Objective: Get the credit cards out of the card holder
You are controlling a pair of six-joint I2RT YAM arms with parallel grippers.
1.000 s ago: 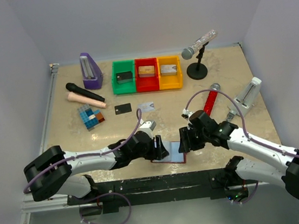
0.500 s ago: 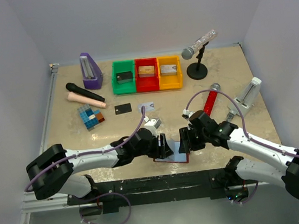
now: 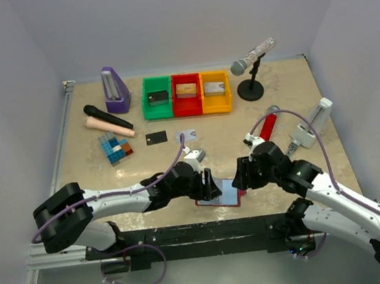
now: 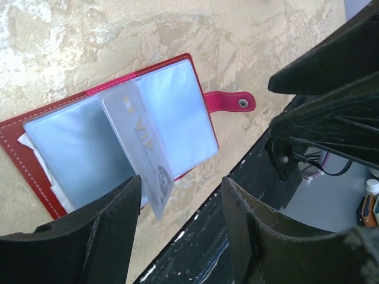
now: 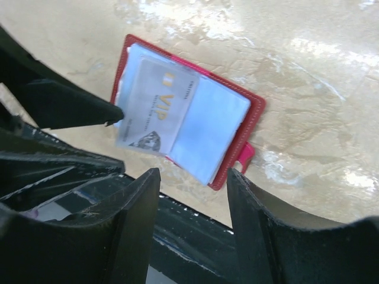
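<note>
Lying below left claw (image 4: 180, 195): card holder (image 4: 177, 112)

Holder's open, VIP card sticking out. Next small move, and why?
Probably close the left gripper on the silvery card and draw it out: its free end juts past the edge of the card holder, seemingly between that gripper's open fingers, and nothing is gripped.

Card holder (image 3: 224, 193) hemmed by jaws left and right, tabletop (image 3: 215, 147) free beyond (bins (image 3: 186, 95) farther back)
</note>
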